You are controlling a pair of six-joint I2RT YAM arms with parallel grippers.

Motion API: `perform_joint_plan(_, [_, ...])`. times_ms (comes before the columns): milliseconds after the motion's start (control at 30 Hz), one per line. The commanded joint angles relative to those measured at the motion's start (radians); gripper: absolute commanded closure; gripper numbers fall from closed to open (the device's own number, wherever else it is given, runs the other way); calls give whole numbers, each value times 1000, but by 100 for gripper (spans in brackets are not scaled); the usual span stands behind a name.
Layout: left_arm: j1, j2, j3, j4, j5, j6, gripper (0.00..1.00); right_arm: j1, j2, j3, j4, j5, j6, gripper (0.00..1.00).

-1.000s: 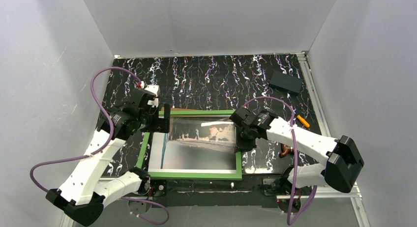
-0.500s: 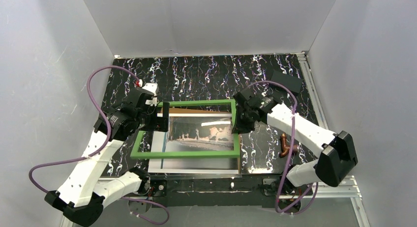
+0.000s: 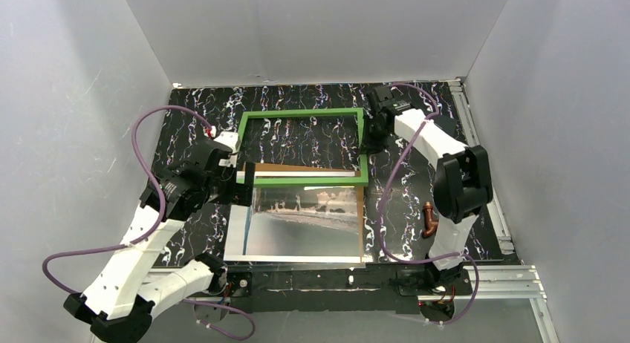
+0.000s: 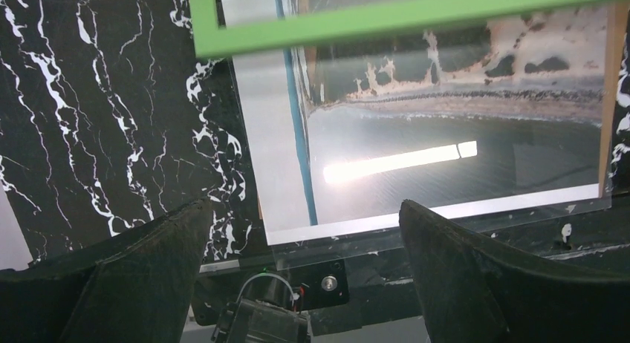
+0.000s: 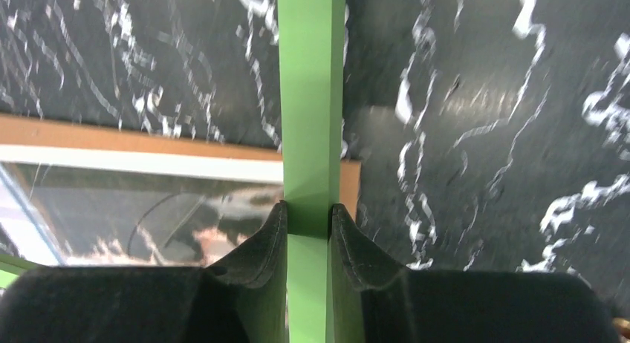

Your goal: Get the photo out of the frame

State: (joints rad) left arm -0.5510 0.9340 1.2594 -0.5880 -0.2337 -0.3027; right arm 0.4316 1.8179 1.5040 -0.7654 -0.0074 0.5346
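The green frame (image 3: 301, 114) is lifted off and held toward the back of the table; its near bar overlaps the photo's far edge. My right gripper (image 3: 369, 139) is shut on the frame's right bar (image 5: 310, 98). The photo (image 3: 301, 228) lies flat near the front on a brown backing panel (image 3: 297, 167), with a blue stripe at its left and a clear sheet over it. In the left wrist view the photo (image 4: 446, 120) sits below the frame's bar (image 4: 386, 16). My left gripper (image 3: 247, 183) is open and empty at the photo's far left corner.
A dark flat block lies at the back right, mostly hidden behind the right arm. A copper pipe elbow (image 3: 431, 220) lies right of the photo. The table's front edge and arm mounts (image 4: 327, 283) are just beyond the photo's near edge.
My right gripper has carried the green frame up off the photo and toward the back of the table. The photo and backing stayed down. The left gripper barely moved.
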Motion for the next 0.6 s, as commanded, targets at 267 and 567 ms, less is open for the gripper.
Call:
perform_joint_plan(267, [-49,3,-69,-57,-40,-2,2,-114,290,322,140,-65,-115,99])
perform_joint_plan(567, [-52,17,-103,-57,-9,-33,2,-136,437,480,140,-30,-67,99])
